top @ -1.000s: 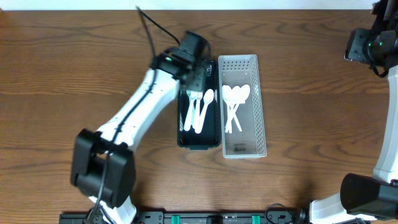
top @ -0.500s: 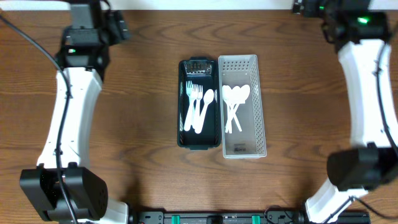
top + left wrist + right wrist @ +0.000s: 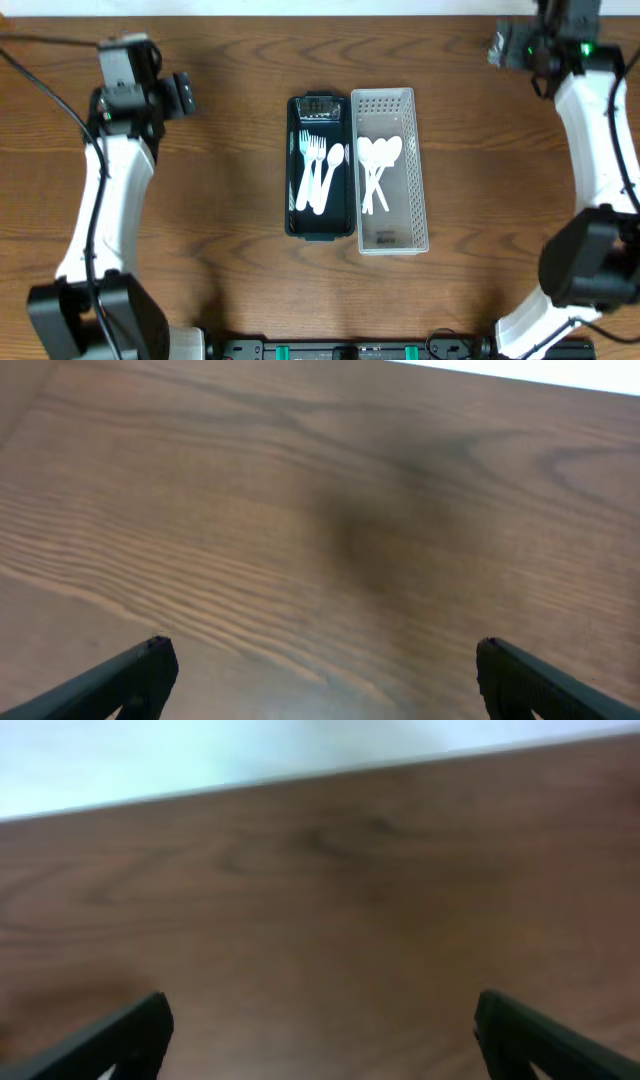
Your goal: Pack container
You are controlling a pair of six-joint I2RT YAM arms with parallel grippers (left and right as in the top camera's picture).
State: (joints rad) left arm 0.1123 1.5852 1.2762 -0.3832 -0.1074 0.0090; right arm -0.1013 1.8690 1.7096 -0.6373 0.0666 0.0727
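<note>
Two containers touch side by side, black rectangular plastic tray of white forks, light grey perforated bin of white spoons; we judge it best to park left gripper and right gripper, both wide and empty, well clear.

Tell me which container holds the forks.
The black tray, on the left in the overhead view: white forks lie in it, while the light grey perforated bin beside it holds only spoons.
</note>
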